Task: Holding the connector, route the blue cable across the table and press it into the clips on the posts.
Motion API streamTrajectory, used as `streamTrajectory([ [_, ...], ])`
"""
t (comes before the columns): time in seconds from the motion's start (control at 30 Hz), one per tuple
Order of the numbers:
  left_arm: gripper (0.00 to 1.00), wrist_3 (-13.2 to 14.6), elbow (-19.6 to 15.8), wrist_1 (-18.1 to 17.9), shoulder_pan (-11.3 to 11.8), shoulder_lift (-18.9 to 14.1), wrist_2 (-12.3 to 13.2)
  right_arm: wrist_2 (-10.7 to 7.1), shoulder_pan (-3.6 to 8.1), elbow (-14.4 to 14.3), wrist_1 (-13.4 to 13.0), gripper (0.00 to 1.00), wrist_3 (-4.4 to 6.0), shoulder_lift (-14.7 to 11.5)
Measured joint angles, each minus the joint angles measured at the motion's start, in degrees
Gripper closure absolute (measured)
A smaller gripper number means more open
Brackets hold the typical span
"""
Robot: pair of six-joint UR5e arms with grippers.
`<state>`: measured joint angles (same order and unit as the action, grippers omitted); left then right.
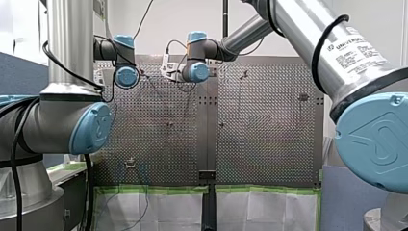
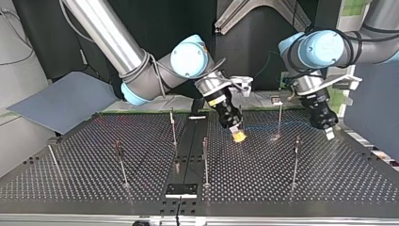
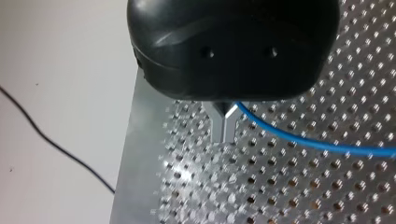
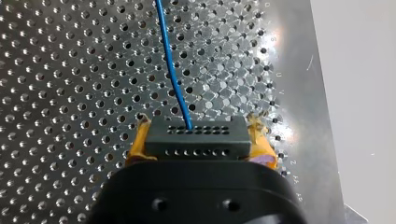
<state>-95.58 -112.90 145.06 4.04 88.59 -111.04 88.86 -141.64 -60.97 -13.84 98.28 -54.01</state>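
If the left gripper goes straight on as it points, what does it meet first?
Probably the perforated table: the left gripper points down at it, with nothing between in the left wrist view. The blue cable trails off sideways, out of that line.

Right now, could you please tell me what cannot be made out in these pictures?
Clips on the posts: top view, too small to tell if any holds the cable.
Cable: left wrist view, cut off by the edge; front view, too thin to see.
Left gripper and right gripper: front view, hidden behind their wrists.
Connector underside: right wrist view, hidden by its own body.
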Motion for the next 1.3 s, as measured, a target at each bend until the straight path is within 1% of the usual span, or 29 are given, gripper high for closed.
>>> streamTrajectory([
  [0.1, 1.00, -0.7, 0.5, -0.3, 1.5, 0.1, 1.5, 0.01, 0.10, 1.4, 0.2, 1.00, 0.00, 0.7],
  [0.2, 1.00, -1.3, 1.1, -0.4, 2.1, 0.4, 3.1, 0.01, 0.18, 3.1, 0.3, 1.00, 0.00, 1.1],
  [0.4, 1.00, -2.1, 2.5, -0.2, 2.1, 2.0, 6.0, -0.03, 0.34, 5.9, 0.5, 1.00, 0.19, 1.3],
  [0.57, 1.00, -2.8, 3.2, -0.7, 2.3, 2.7, 8.4, -0.07, 0.41, 8.0, 0.7, 1.00, 0.41, 1.6],
  [0.73, 1.00, -3.1, 4.0, -0.5, 2.7, 3.5, 10.5, -0.08, 0.43, 8.6, 1.0, 1.00, 0.43, 2.5],
  [0.97, 1.00, -3.1, 4.2, -0.4, 3.3, 3.8, 10.4, -0.01, 0.43, 8.7, 1.3, 1.00, 0.44, 3.4],
  [1.17, 1.00, -4.2, 4.3, -2.4, 3.9, 4.1, 12.3, 0.02, 0.58, 8.7, 1.2, 1.00, 0.44, 3.8],
  [1.3, 1.00, -5.0, 5.1, -3.6, 4.3, 5.5, 13.3, 0.05, 0.86, 8.9, 1.1, 1.00, 0.44, 4.0],
])
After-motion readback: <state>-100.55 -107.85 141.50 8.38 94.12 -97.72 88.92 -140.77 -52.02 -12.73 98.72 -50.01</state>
